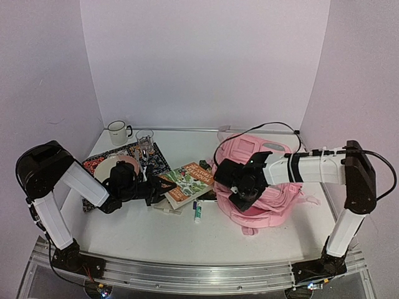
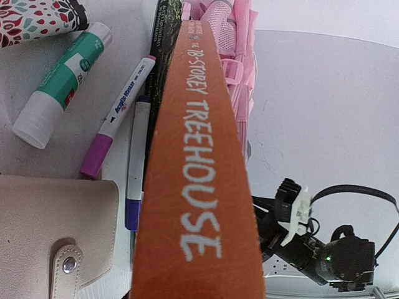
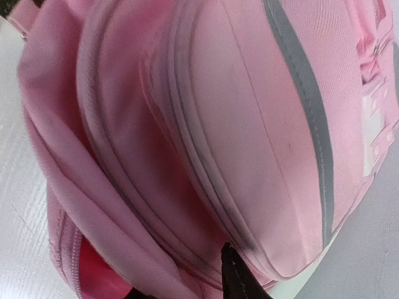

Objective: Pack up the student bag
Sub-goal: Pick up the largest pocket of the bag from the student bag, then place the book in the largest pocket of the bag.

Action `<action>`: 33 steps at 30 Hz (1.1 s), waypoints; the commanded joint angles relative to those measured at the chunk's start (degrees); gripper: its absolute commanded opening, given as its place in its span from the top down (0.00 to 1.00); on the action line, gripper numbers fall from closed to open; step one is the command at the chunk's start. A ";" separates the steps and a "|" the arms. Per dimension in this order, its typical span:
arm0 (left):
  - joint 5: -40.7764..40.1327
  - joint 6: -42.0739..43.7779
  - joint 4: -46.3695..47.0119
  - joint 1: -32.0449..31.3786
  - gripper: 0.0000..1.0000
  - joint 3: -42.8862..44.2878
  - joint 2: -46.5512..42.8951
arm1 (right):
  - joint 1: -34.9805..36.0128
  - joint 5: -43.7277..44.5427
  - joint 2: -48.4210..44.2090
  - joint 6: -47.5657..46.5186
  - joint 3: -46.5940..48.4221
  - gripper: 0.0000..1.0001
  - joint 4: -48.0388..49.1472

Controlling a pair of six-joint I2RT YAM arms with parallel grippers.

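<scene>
The student bag (image 1: 277, 202) is a soft pink backpack lying at the right of the table. It fills the right wrist view (image 3: 249, 124), showing its zip seams and a grey stripe. My right gripper (image 1: 240, 190) presses into its left side. One black finger (image 3: 237, 277) digs into a fold, and a fold of fabric is pinched in the gripper (image 3: 184, 274). My left gripper (image 1: 156, 185) is shut on a book with an orange spine (image 2: 199, 187), which lies just left of the bag (image 1: 187, 179). Its own fingers are hidden behind the book.
A glue stick (image 2: 59, 84), a purple marker (image 2: 118, 118), a blue pen (image 2: 136, 162) and a beige snap pouch (image 2: 50, 230) lie beside the book. A mug (image 1: 116, 132), a glass (image 1: 144, 138) and a patterned cloth (image 1: 100, 163) sit at the back left.
</scene>
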 commanded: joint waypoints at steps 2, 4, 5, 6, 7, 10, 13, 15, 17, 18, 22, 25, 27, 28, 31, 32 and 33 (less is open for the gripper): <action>-0.98 1.99 2.94 0.34 1.00 1.84 -4.98 | 0.03 5.14 1.29 -1.50 9.91 0.95 -1.82; -1.23 2.19 2.21 0.68 1.00 1.84 -5.74 | 0.04 5.42 2.15 -2.05 13.14 1.00 -1.83; -1.41 2.35 1.60 0.88 1.00 1.83 -6.22 | 0.05 5.51 2.70 -2.16 14.43 1.00 -1.80; -1.56 2.55 0.94 1.15 1.00 1.86 -6.67 | 0.00 5.56 3.16 -2.34 15.92 1.00 -1.74; -1.76 2.82 0.15 1.45 1.00 1.93 -7.25 | 0.00 5.72 3.67 -2.40 17.11 1.00 -1.68; -2.53 3.84 -2.53 2.47 1.00 2.15 -9.14 | 0.02 6.22 4.82 -2.20 20.50 1.00 -1.02; -4.30 6.20 -7.37 2.82 1.00 3.00 -12.29 | 0.02 5.94 6.03 -2.07 23.15 1.00 0.01; -5.29 7.94 -11.22 2.80 1.00 3.77 -14.67 | -0.03 6.72 6.41 -1.60 24.91 1.00 0.10; -5.78 8.52 -12.79 2.80 1.00 3.63 -17.42 | -0.07 7.39 6.20 -0.91 26.43 1.00 0.10; -5.84 8.41 -13.33 2.80 1.00 3.50 -18.65 | -0.09 7.51 5.93 -0.62 27.18 1.00 0.14; -5.01 6.57 -13.85 2.39 1.00 2.29 -21.96 | -0.07 7.42 4.91 -0.34 29.55 1.00 0.29; -4.61 5.74 -13.86 0.42 1.00 1.91 -23.19 | -0.11 6.58 4.34 -0.28 30.67 1.00 0.71; -4.33 5.35 -13.77 -1.23 1.00 2.20 -23.18 | -0.06 5.69 4.04 0.05 31.19 1.00 1.17; -4.58 5.35 -13.74 -2.32 1.00 2.46 -23.12 | -0.08 5.23 3.81 0.18 31.22 1.00 1.49; -5.62 5.21 -13.73 -5.11 1.00 3.94 -21.80 | -0.08 3.86 2.58 0.54 30.84 1.00 2.71; -5.62 5.16 -13.74 -5.75 1.00 4.66 -20.79 | -0.08 3.32 2.01 0.55 30.53 1.00 3.27; -5.72 5.18 -13.76 -6.34 1.00 5.47 -19.58 | -0.06 2.89 1.47 0.55 30.19 1.00 3.83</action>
